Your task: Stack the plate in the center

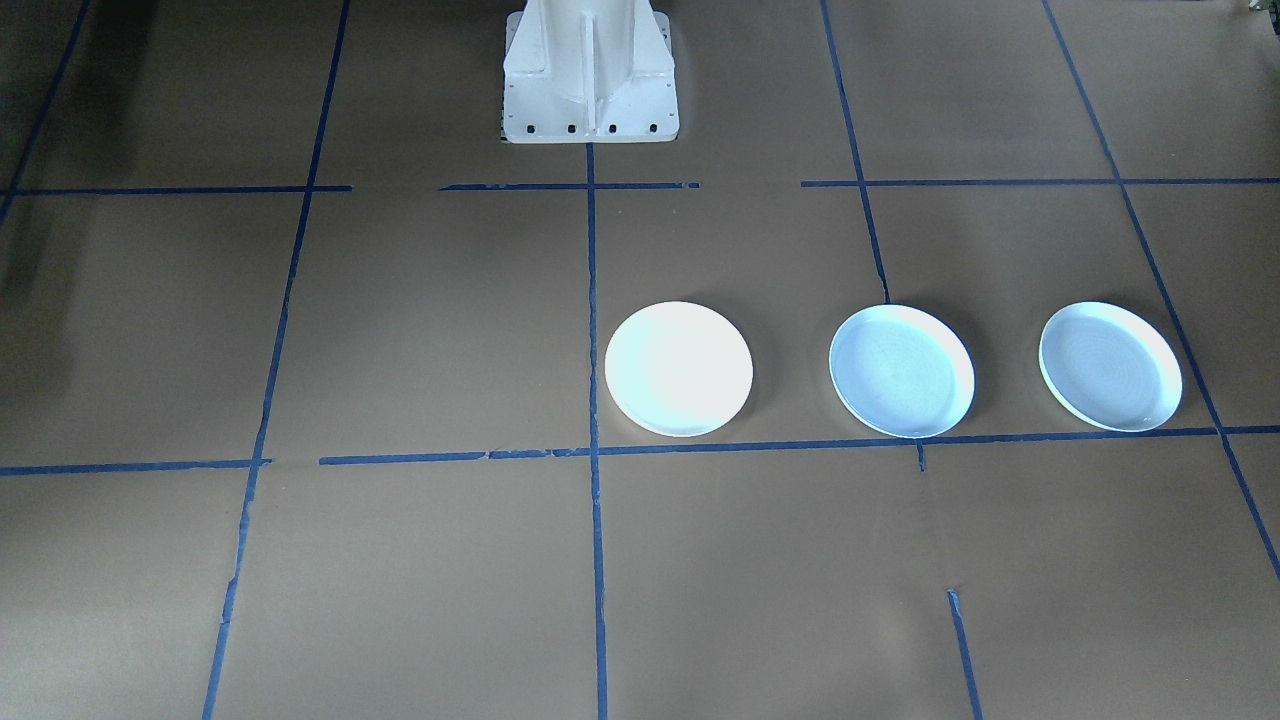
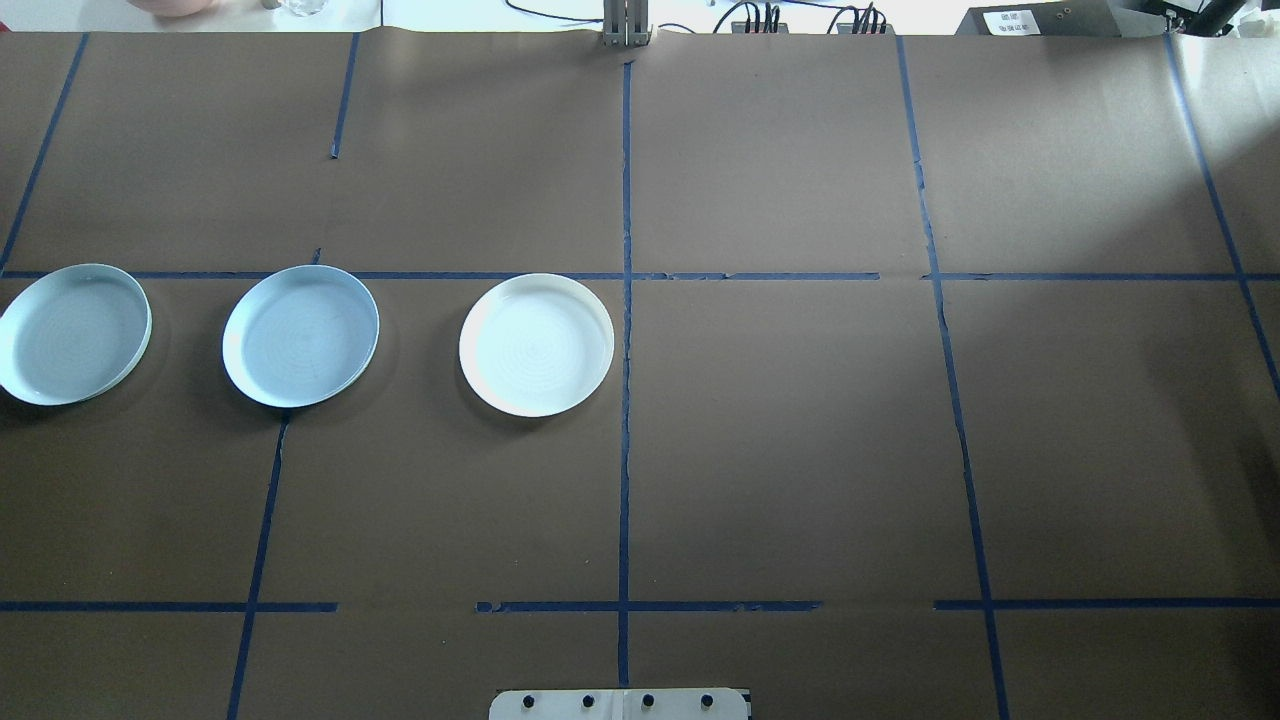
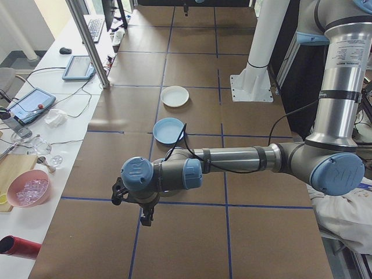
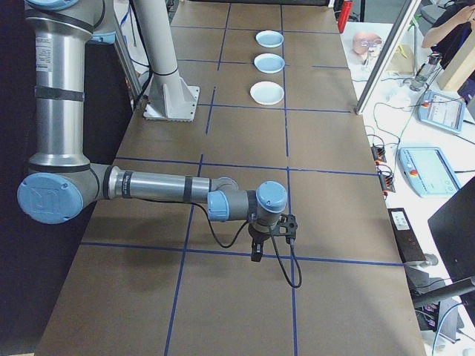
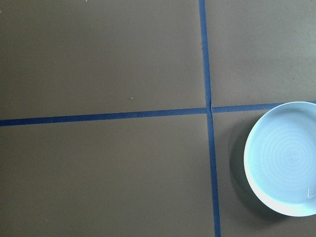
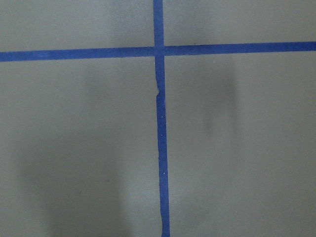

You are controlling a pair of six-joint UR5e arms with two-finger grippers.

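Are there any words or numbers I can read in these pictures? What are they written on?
"UR": a logo on the left arm's blue joint cap and on the right arm's blue joint cap.
Sticker on the left arm's grey tube: the print is too small to read.
White label on the black box: too blurred to read.

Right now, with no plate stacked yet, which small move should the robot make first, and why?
Probably bring the left gripper over the middle blue plate. All three plates lie apart in a row on the robot's left side; the white plate lies nearest the centre line, so it could be the base. The left wrist view shows only the outer blue plate.
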